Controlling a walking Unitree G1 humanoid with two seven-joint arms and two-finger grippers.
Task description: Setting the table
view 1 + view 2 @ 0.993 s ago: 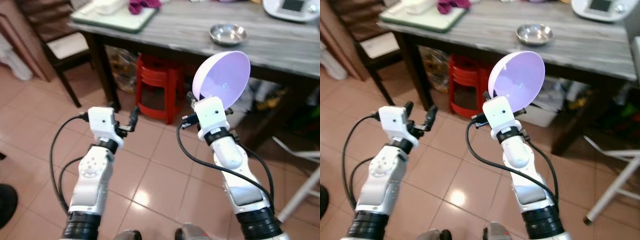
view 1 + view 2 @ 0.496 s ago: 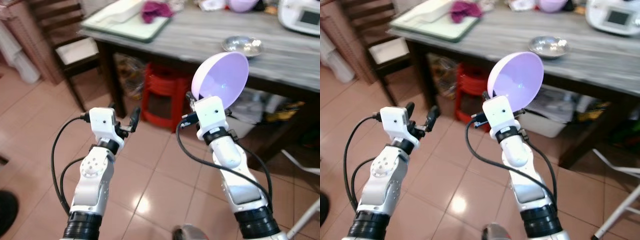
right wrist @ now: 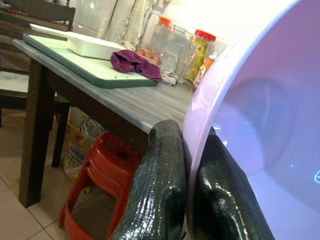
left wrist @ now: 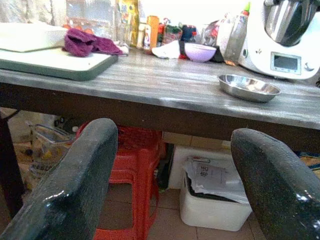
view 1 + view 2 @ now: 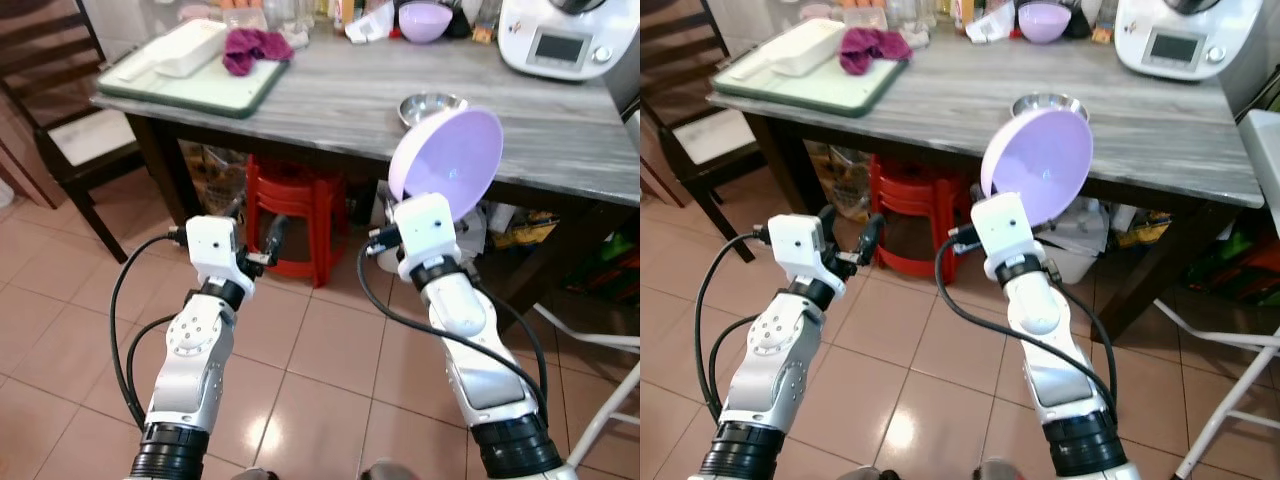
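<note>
**Lilac bowl carried up to the table edge**

Lilac plastic, round and shallow, the pale purple bowl [image 5: 447, 162] stands on edge in the right gripper [image 5: 1012, 213], whose black fingers [image 3: 159, 190] are clenched on its rim, one on each face; it hangs in front of the grey wood-grain table [image 5: 560, 130], not yet over it. Against the pictures of a second ago the table now sits nearer and more fully in view, with its far clutter showing; the whole scene has shifted, so the robot has closed in, and the grip on the bowl is unchanged; placing looks close, I judge. The left gripper [image 5: 255, 240] is released, fingers spread, holding nothing. The small steel dish [image 4: 248, 87] is partly hidden behind the bowl in the head views; a second purple bowl [image 5: 424, 20] stands among bottles too small to read; the white appliance [image 5: 556, 38] is cut off at the top.
</note>
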